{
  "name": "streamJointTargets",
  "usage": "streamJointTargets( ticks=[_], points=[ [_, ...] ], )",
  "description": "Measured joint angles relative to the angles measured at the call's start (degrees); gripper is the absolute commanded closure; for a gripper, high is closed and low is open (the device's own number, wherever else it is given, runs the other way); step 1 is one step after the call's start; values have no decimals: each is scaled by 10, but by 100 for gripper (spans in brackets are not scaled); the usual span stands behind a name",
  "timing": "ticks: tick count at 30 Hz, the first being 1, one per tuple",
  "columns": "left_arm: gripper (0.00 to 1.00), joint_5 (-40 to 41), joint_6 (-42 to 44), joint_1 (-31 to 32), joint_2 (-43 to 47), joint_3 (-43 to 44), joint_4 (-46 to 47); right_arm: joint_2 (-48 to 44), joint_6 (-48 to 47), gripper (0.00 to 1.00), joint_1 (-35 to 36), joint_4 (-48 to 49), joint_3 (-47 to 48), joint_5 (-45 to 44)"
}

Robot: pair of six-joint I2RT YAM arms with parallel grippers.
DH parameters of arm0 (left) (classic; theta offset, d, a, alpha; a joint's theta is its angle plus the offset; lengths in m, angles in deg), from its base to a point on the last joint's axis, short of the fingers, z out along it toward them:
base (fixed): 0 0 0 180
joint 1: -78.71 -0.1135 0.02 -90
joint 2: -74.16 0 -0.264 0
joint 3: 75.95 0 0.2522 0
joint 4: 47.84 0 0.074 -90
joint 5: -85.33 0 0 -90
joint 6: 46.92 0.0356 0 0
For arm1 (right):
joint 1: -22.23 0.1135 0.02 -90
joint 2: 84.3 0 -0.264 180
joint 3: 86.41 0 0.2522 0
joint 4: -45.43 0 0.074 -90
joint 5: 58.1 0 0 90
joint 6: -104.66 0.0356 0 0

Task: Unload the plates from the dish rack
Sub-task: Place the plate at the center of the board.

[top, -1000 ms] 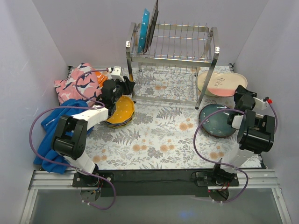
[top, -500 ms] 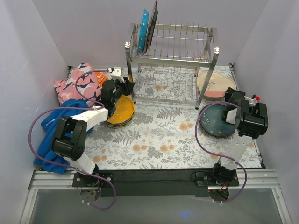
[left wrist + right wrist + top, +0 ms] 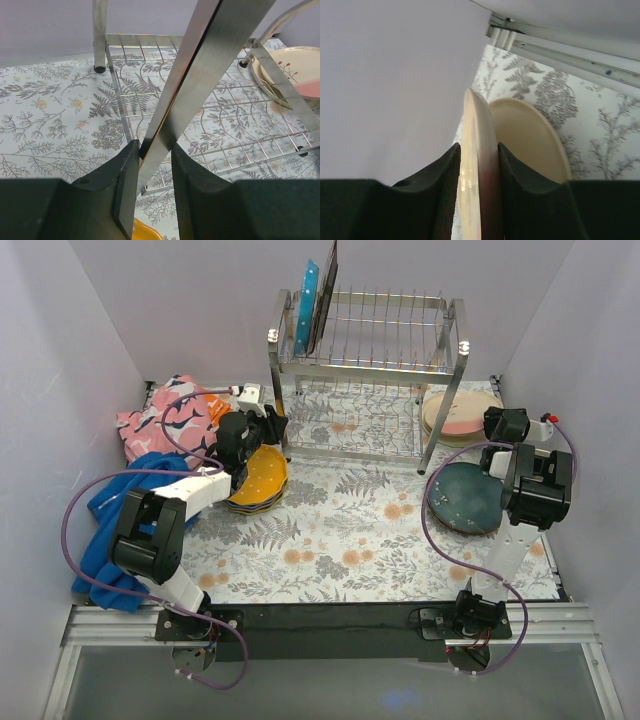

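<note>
Blue cloth (image 3: 105,525) is bunched up nearest on the left, with a pink patterned cloth (image 3: 160,420) behind it. Over on the right, a dark plate (image 3: 465,498) lies flat on the floral table (image 3: 330,540), right beside the right arm. A bit further in, a stack of orange plates (image 3: 262,478) sits by the front left leg (image 3: 200,65) of the rack (image 3: 380,365). The left gripper (image 3: 152,150) is just above that stack with its jaws pinching that leg; the flat steel strip runs straight between the pads. The right gripper (image 3: 479,148) has its jaws part open around the rim of a cream-pink plate (image 3: 477,112). That plate lies on a cream plate (image 3: 530,135) just outside the rack's front right leg, near the right wall. At the back, two plates stand in the rack's top tier at the left end: a teal dotted plate (image 3: 307,305) and, just beside it, a dark square plate (image 3: 328,290).
</note>
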Motion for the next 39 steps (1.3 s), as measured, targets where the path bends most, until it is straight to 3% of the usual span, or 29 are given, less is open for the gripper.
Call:
streamJointTargets(
  ticks=[17,24,32,39],
  points=[
    [100,-1,0,0,0,0,2,38,-58,57,-27,-169,70,42],
    [100,-1,0,0,0,0,2,38,-104,45,-28,-269,124,50],
    [100,-1,0,0,0,0,2,36,-143,45,-28,-349,153,42],
    [100,-1,0,0,-1,-3,8,34,-157,55,-28,-388,172,52]
  ],
)
